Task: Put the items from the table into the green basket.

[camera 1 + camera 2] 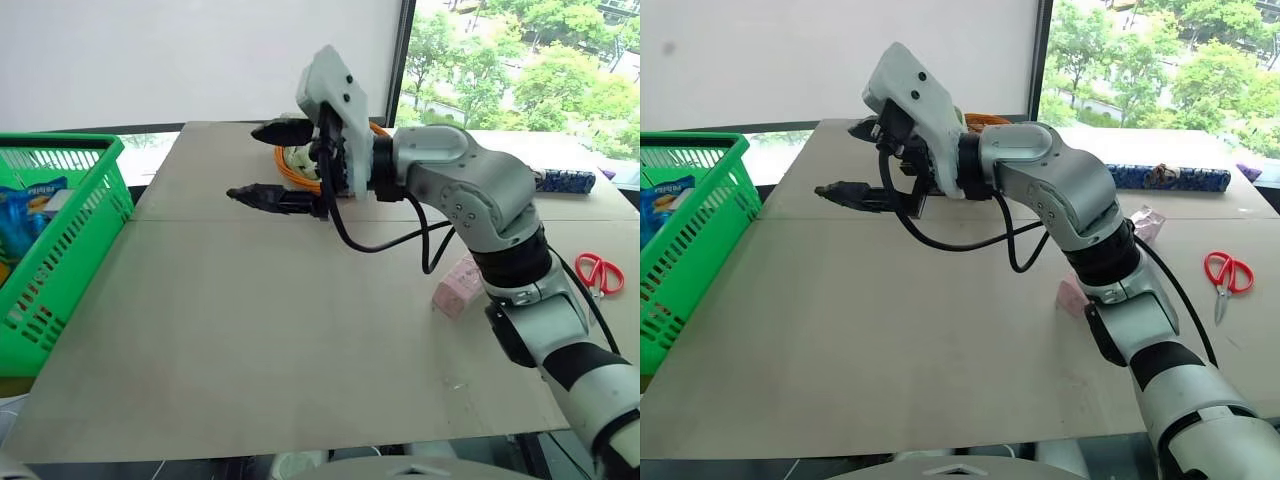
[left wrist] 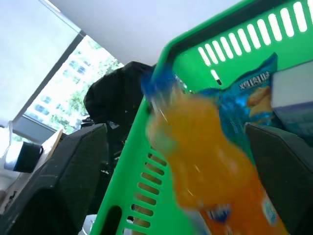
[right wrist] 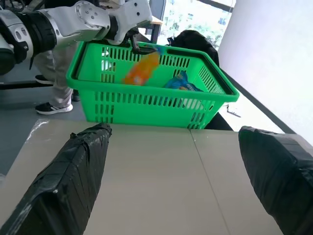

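Observation:
The green basket (image 1: 78, 235) stands at the table's (image 1: 250, 340) left edge. In the right wrist view my left gripper (image 3: 138, 45) hovers over the basket (image 3: 146, 105), and the orange-drink bottle (image 3: 142, 69) is a blur just below it, inside the rim. The left wrist view has that bottle (image 2: 205, 166) loose between the wide-apart fingers (image 2: 73, 171). My right gripper (image 1: 245, 162) reaches leftward over the middle of the table, open and holding nothing. A pink wrapped pack (image 1: 458, 286) lies on the table under the right forearm.
A blue snack bag (image 1: 30, 200) lies in the green basket. A round orange wicker basket (image 1: 297, 168) sits behind the right gripper. Red scissors (image 1: 600, 272) and a long blue patterned pack (image 1: 565, 181) lie at the table's right side.

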`<action>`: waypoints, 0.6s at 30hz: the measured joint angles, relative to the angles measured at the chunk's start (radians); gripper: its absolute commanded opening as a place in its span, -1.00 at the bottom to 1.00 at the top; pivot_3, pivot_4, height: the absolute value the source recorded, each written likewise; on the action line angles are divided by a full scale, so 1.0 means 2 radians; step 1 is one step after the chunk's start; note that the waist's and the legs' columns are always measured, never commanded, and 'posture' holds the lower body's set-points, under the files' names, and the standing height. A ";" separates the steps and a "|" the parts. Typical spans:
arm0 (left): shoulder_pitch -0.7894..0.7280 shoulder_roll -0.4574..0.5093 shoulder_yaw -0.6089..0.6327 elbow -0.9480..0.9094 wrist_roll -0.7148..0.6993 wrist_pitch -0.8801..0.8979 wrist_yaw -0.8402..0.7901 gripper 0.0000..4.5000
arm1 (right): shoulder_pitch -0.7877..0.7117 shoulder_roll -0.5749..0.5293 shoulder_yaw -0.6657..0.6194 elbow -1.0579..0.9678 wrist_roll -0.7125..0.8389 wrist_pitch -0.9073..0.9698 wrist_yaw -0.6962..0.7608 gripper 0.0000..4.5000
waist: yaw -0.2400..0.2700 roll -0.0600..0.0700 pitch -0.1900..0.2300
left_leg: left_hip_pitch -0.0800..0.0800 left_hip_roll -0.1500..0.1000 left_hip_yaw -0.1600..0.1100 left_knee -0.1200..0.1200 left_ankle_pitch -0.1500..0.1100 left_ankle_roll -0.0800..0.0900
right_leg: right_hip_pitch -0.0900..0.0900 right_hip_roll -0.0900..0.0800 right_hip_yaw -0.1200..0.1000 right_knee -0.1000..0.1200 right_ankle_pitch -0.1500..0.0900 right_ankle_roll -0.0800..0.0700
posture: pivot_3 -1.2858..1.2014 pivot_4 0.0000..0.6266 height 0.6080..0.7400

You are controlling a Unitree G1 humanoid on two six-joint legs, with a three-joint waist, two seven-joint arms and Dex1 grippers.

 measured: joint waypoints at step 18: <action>0.022 -0.374 -0.068 -0.648 -0.339 0.575 -0.071 0.99 | 0.244 -0.223 -0.133 -0.199 0.029 0.101 -0.025 1.00 | -0.010 0.002 -0.001 | 0.000 0.000 -0.001 0.007 0.001 0.004 | 0.002 0.000 0.001 0.007 0.000 0.000 | 0.01 -1.00 1.00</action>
